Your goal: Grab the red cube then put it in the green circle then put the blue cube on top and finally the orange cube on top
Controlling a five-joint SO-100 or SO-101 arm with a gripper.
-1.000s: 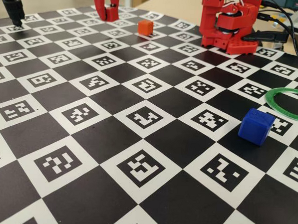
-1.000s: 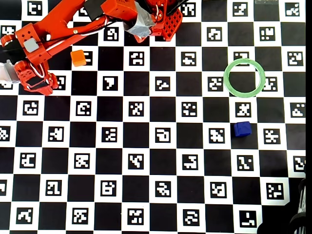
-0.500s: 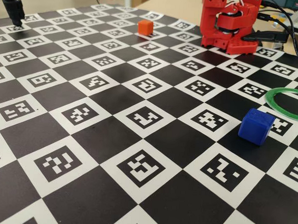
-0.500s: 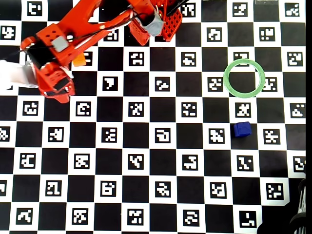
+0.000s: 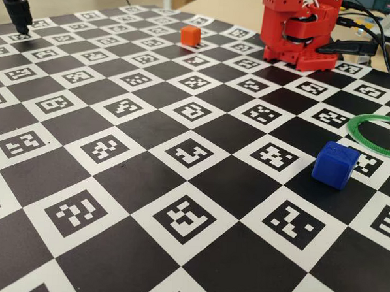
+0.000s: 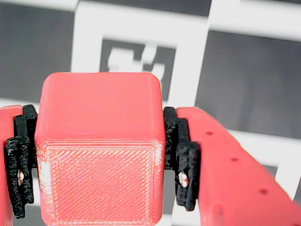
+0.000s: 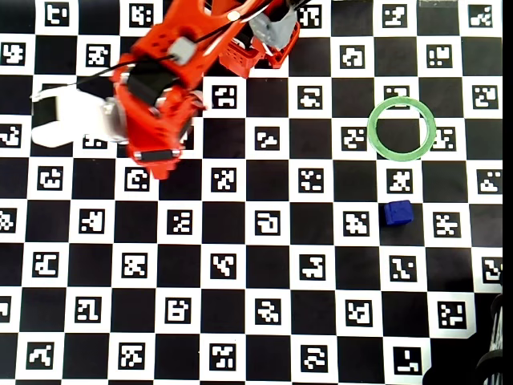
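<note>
The red cube (image 6: 99, 150) fills the wrist view, with my gripper (image 6: 99, 157) shut on it and a black pad (image 6: 183, 160) pressed to each side, above the board. In the overhead view the red arm reaches over the board's upper left; its gripper end (image 7: 159, 164) hides the cube. The orange cube (image 5: 190, 34) sits on the far part of the board in the fixed view; the arm covers it in the overhead view. The blue cube (image 5: 336, 164) (image 7: 397, 212) rests just below the empty green circle (image 5: 378, 152) (image 7: 372, 128) at the right.
The red arm base (image 5: 298, 33) stands at the far edge with cables to its right. A black post (image 5: 19, 11) stands at the far left corner. The marker-printed checkerboard (image 5: 181, 152) covers the table.
In the overhead view the arm has swung right and toward the board's middle with the red cube, now covering the orange cube. In the fixed view the gripper has risen out of sight.
</note>
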